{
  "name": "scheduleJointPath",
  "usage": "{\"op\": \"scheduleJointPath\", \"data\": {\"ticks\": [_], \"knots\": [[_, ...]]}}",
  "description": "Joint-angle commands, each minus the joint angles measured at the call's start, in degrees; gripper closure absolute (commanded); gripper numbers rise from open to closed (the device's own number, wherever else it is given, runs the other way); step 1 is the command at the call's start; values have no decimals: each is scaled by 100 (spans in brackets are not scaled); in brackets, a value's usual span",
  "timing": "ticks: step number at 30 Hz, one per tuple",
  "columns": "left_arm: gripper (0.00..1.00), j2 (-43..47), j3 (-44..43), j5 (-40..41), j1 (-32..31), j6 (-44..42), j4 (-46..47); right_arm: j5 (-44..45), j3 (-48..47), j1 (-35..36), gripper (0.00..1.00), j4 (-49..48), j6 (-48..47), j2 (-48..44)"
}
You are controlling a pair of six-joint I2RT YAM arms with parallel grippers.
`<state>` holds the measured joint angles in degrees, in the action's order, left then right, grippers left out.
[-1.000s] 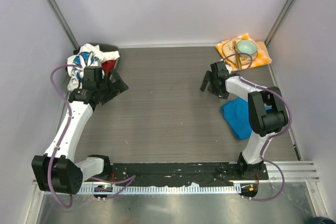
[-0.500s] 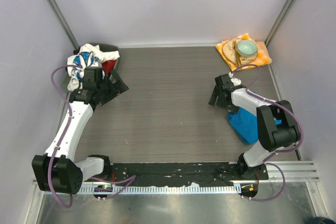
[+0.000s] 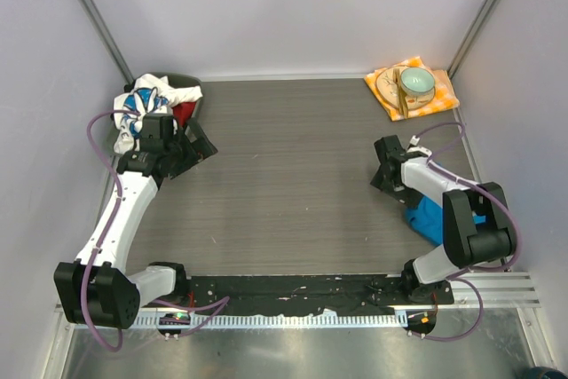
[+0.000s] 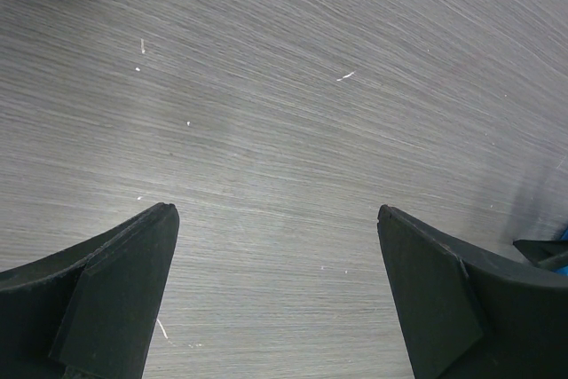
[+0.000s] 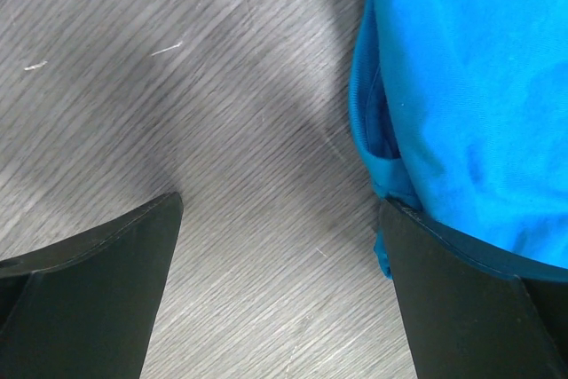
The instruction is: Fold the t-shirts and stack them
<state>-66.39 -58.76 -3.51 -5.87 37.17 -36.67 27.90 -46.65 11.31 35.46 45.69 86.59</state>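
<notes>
The right wrist view shows the blue shirt's (image 5: 461, 86) hem just beside one finger of the spread right gripper (image 5: 280, 206). From above, the right arm (image 3: 428, 175) covers part of it. The left gripper (image 4: 277, 210) is spread too, over the table (image 4: 284, 86). The daisy shirt (image 3: 146, 104) lies bunched in the far left corner, and a napkin (image 3: 444, 97) with a bowl (image 3: 416, 82) sits far right.

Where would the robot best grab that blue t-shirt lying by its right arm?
Probably grip the blue t-shirt at its puckered edge, coming down from above on the bare side of the table. There the cloth rolls up slightly, and the open right claw has one finger just beside it.
</notes>
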Motion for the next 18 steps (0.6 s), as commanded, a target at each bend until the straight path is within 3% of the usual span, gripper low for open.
{"op": "scheduleJointPath", "data": {"ticks": [1,8,14,18], "knots": [[0,56,5,8,7,-60,168,313,69,-33,0,286,11,-256],[0,-189,-635,666,7,-148,-305,-1102,-791,757,0,-821,-711,-811],[0,-891,-1584,1317,51,-280,-570,-1419,-3196,1426,0,-752,-1035,647],[0,-1639,-2515,1493,437,-368,-772,-1594,-3947,1523,0,-760,-1045,1255]]}}
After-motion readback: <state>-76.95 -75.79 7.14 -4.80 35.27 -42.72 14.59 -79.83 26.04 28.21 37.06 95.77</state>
